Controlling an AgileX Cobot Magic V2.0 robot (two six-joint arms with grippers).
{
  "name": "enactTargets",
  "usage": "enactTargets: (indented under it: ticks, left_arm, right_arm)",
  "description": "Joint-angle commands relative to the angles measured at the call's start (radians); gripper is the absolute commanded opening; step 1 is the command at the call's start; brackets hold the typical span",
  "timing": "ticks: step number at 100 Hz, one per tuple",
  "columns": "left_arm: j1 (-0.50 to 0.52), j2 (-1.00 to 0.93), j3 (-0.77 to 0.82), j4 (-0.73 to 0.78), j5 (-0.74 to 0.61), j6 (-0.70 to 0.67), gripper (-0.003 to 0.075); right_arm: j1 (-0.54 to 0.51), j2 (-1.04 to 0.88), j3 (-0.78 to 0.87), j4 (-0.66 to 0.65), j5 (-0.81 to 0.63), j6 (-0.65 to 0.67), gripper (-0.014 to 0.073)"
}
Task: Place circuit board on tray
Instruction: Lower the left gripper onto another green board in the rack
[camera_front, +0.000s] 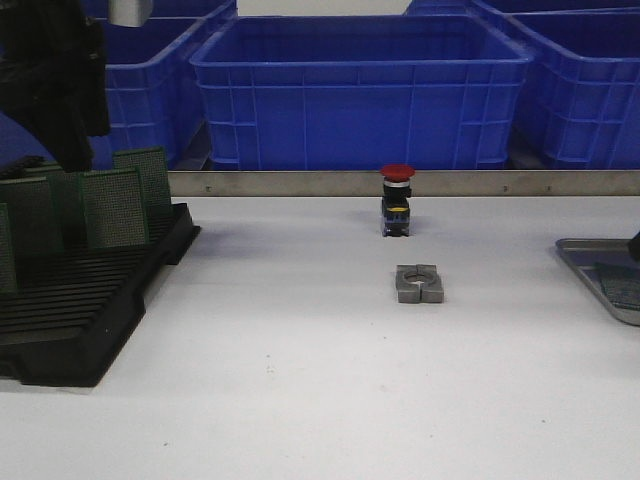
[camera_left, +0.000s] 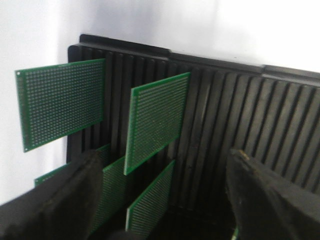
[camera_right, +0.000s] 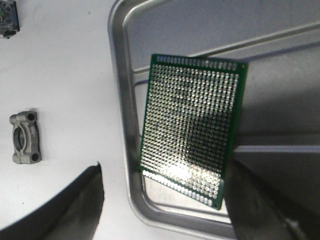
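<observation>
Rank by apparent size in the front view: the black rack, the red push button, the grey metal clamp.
1. Black rack, clearly largest.
2. Red push button and grey metal clamp look about alike; unranked.

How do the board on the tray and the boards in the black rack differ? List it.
The circuit board lies flat in the tray; the rack boards stand on edge in the black rack's slots. It is alone; they are several. All are green perforated boards.

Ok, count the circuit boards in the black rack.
6 boards visible: two upright near the rack's edge, four more by the left gripper; others may be hidden.
</observation>
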Motion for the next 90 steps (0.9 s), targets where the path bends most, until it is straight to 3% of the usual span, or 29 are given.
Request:
enactTargets:
  ticks: [1,90]
  left_arm:
    - [0.001,-0.035,-0.030,-0.006,-0.043,0.001,0.0484]
    - [0.001,0.058,-0.030,-0.037,-0.047,0.006,0.0484]
  right_arm:
    - [-0.010,-0.050,-0.026,0.039,0.037,-0.007,0.0529]
    - [-0.010,-0.050,-0.026,0.039,0.043,-0.007,0.0529]
